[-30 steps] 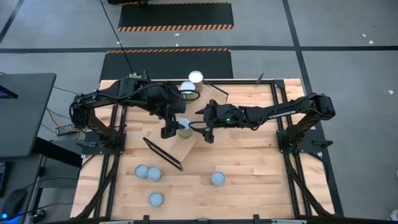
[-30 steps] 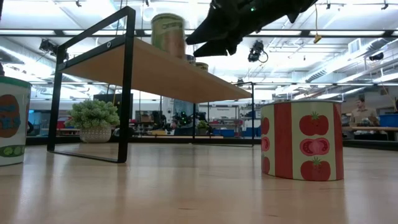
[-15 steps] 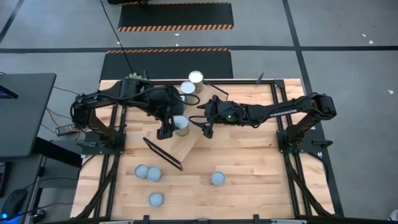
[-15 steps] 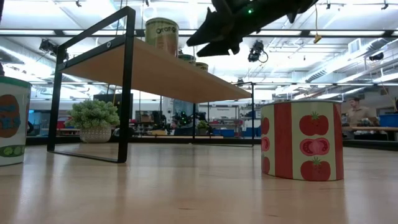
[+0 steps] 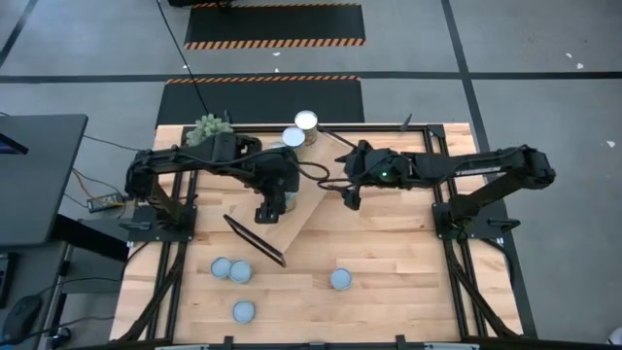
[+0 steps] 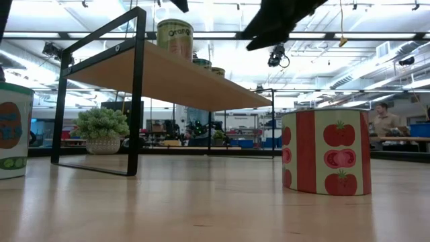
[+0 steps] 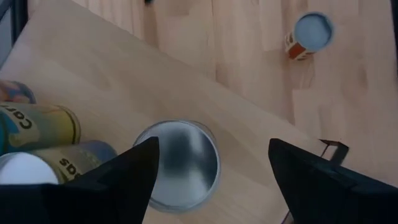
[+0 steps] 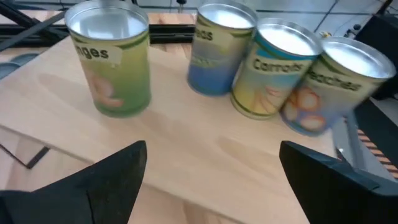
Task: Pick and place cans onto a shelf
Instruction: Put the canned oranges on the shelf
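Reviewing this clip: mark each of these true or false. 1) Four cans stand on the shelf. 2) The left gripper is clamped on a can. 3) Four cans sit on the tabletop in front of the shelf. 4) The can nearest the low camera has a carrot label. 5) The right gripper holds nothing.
1) True: the right wrist view shows four cans upright on the shelf.
2) False: the left gripper is over the oranges can, its fingers spread clear of it.
3) True: four loose cans sit on the tabletop.
4) False: the tomato can shows tomatoes.
5) True: the right gripper is open and empty.
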Motion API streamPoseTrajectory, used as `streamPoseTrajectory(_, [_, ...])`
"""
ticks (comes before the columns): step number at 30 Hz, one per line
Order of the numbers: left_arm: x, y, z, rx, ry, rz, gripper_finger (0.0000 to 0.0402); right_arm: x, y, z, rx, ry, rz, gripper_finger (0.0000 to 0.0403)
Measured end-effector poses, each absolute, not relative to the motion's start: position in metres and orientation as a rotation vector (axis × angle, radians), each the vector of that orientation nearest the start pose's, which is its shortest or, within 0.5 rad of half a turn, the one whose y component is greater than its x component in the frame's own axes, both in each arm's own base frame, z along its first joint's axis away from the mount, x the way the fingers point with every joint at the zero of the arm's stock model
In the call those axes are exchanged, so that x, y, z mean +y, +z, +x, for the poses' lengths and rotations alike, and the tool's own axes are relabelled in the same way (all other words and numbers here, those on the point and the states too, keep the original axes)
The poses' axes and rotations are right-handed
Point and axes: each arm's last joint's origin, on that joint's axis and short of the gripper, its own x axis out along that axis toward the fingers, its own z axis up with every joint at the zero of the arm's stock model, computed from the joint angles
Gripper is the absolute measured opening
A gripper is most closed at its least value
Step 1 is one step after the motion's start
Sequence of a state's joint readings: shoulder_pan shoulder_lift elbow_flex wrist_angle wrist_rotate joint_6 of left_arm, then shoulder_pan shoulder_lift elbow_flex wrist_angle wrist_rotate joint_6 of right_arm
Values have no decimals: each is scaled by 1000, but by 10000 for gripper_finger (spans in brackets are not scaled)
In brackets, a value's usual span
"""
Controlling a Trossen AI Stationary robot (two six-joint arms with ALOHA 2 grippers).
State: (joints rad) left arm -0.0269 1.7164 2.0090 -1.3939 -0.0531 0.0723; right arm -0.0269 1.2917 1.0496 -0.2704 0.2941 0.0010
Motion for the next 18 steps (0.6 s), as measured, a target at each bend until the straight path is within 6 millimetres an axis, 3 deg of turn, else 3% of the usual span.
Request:
streamPoseTrajectory(8, [-6, 397, 329, 1130, -27, 197, 306, -15, 322, 261, 529, -317, -62, 375])
streamPoseTrajectory(18, [-7, 381, 344, 1175, -119, 321, 306, -12, 321, 259, 543, -306, -53, 375])
